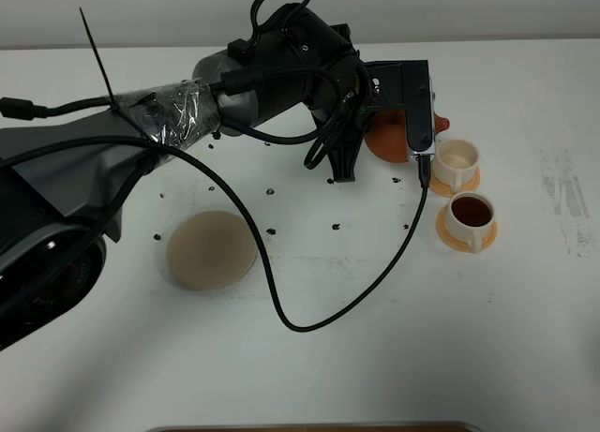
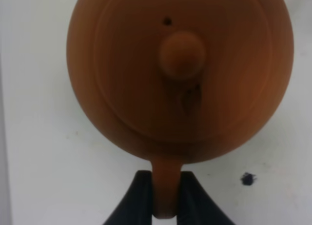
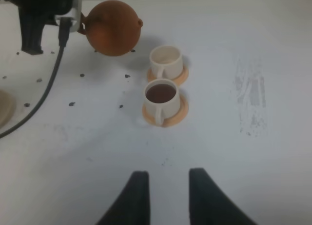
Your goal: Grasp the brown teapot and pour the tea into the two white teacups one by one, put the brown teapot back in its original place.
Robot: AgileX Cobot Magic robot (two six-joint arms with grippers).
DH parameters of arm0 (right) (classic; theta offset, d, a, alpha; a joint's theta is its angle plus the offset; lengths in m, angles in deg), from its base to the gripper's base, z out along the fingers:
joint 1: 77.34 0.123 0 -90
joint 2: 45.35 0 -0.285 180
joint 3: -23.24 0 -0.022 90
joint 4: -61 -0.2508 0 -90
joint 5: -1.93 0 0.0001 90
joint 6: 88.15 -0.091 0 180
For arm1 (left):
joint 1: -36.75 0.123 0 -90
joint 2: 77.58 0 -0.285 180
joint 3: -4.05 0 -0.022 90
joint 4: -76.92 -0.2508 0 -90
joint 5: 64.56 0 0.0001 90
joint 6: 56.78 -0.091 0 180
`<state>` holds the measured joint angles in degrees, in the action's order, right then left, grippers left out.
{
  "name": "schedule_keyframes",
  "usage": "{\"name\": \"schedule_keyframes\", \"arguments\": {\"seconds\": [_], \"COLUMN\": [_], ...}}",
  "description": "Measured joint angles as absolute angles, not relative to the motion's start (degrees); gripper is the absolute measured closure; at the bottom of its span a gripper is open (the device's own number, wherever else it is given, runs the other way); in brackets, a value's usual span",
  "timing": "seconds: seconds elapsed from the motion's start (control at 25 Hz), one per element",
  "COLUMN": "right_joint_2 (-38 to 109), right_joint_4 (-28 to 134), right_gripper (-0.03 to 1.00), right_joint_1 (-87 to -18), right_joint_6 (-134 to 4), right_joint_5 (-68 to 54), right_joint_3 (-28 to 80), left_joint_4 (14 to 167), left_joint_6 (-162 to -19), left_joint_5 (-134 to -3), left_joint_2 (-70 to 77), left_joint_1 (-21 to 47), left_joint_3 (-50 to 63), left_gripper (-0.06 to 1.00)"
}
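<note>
My left gripper (image 2: 165, 198) is shut on the loop handle of the brown teapot (image 2: 180, 73), which hangs just above the table behind the two white teacups. In the high view the teapot (image 1: 384, 140) is half hidden under my left wrist, with its spout towards the far cup (image 1: 457, 160). That cup (image 3: 165, 59) looks pale inside. The near cup (image 1: 471, 214) holds dark tea (image 3: 161, 92). Each cup stands on a small orange saucer (image 3: 168, 118). The beige coaster (image 1: 212, 249) lies bare to the left. My right gripper (image 3: 165, 178) is held high and back, out of the high view, fingers apart, holding nothing.
A black cable (image 1: 309, 324) loops from the left wrist over the table's middle. Small dark specks (image 1: 272, 190) dot the white table (image 1: 525, 338) around the arm. A grey smudge (image 1: 562, 198) marks the right side. A brown edge (image 1: 309, 427) shows at the front.
</note>
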<state>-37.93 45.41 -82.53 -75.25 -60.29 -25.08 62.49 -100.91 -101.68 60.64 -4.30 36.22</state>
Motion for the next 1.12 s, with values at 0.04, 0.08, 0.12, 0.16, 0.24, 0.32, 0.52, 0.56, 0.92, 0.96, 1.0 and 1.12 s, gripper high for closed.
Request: {"name": "schedule_keyframes", "arguments": {"seconds": [0.04,0.08,0.12,0.16,0.24,0.32,0.52,0.56,0.92,0.96,1.0,1.12], "right_joint_2": [-37.9,-37.9,-37.9,-37.9,-37.9,-37.9,-37.9,-37.9,-37.9,-37.9,-37.9,-37.9], "right_joint_4": [45.4,45.4,45.4,45.4,45.4,45.4,45.4,45.4,45.4,45.4,45.4,45.4], "right_gripper": [0.74,0.74,0.74,0.74,0.74,0.74,0.74,0.74,0.74,0.74,0.74,0.74], "right_joint_1": [-82.5,-82.5,-82.5,-82.5,-82.5,-82.5,-82.5,-82.5,-82.5,-82.5,-82.5,-82.5], "right_joint_6": [-75.3,-75.3,-75.3,-75.3,-75.3,-75.3,-75.3,-75.3,-75.3,-75.3,-75.3,-75.3], "right_joint_5": [-60.3,-60.3,-60.3,-60.3,-60.3,-60.3,-60.3,-60.3,-60.3,-60.3,-60.3,-60.3], "right_joint_3": [-25.1,-25.1,-25.1,-25.1,-25.1,-25.1,-25.1,-25.1,-25.1,-25.1,-25.1,-25.1], "left_joint_4": [61.8,61.1,60.4,59.8,59.0,58.5,58.0,57.6,55.0,54.8,54.6,54.2], "left_joint_6": [-100.9,-100.9,-101.0,-101.0,-101.0,-101.0,-101.0,-101.0,-101.1,-101.1,-101.1,-100.8], "left_joint_5": [-101.3,-101.0,-100.5,-99.7,-98.0,-97.3,-96.0,-95.6,-93.6,-93.4,-93.2,-92.9], "left_joint_2": [60.6,60.7,61.0,61.3,62.0,62.8,63.4,63.4,63.5,63.5,63.5,63.5], "left_joint_1": [-4.3,-4.3,-4.3,-4.3,-4.3,-4.3,-4.3,-4.3,-5.1,-5.4,-5.5,-5.8], "left_joint_3": [36.2,36.2,36.2,36.3,36.3,36.3,36.3,36.3,36.3,36.3,36.3,36.4], "left_gripper": [0.82,0.82,0.82,0.82,0.82,0.82,0.82,0.82,0.82,0.82,0.82,0.82]}}
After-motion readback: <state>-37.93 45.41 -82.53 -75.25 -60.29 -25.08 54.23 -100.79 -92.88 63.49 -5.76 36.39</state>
